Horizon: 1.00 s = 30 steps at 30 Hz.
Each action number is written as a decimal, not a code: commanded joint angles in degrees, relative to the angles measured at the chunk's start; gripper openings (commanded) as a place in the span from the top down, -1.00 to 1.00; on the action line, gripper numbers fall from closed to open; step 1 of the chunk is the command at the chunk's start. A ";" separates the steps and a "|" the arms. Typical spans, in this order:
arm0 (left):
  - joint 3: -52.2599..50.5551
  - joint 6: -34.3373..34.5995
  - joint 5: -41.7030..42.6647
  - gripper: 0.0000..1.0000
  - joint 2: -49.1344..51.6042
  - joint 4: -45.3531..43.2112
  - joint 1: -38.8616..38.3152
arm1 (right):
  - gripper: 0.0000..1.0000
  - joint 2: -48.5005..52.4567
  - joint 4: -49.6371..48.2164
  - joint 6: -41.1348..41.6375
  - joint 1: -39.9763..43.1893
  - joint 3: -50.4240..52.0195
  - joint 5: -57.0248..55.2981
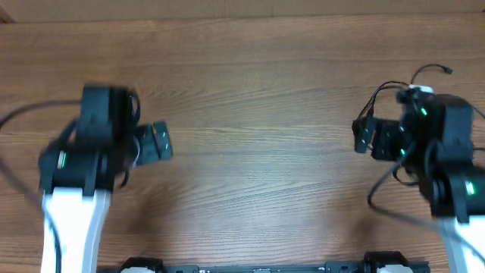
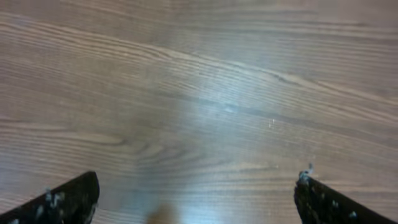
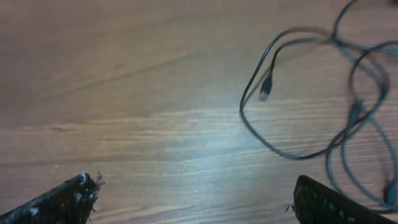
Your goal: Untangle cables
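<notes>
The cables point(image 3: 292, 149) are thin black cords lying in tangled loops on the wood table at the upper right of the right wrist view, with one small plug point(image 3: 265, 92) pointing down. In the overhead view, parts of them point(image 1: 385, 88) show around the right arm, and one plug end point(image 1: 449, 71) lies at the far right. My right gripper point(image 3: 196, 199) is open and empty, to the left of the loops and not touching them; it also shows in the overhead view point(image 1: 362, 136). My left gripper point(image 2: 196, 193) is open and empty over bare wood, far from the cables, at the left of the overhead view point(image 1: 158, 142).
The wood table point(image 1: 258, 114) stretches between the two arms. The arm bases point(image 1: 258, 267) line the near edge. A thicker black wire point(image 1: 23, 112) runs off to the left of the left arm.
</notes>
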<state>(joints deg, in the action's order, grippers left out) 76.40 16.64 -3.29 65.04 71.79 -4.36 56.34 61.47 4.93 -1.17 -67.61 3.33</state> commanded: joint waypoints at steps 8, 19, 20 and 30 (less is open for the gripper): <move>-16.59 -2.49 -0.74 -0.99 -25.86 -9.38 0.13 | -1.00 -8.17 -0.07 0.44 -0.17 0.66 -2.23; -16.63 -2.49 -0.74 -0.99 -24.50 -7.58 0.13 | -1.00 -3.43 -0.09 0.44 -0.17 0.66 -2.23; -16.63 -2.49 -0.74 -0.99 -24.50 -7.34 0.13 | -1.00 -2.91 -0.09 0.44 -0.17 0.66 -2.23; -16.63 -2.51 -0.74 -0.99 -24.39 -7.08 0.13 | -1.00 0.57 -0.39 -0.68 -0.15 0.81 -3.78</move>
<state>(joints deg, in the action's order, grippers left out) 60.12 14.83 -3.31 40.53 64.75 -4.36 58.57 61.54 4.91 -1.17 -66.98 1.39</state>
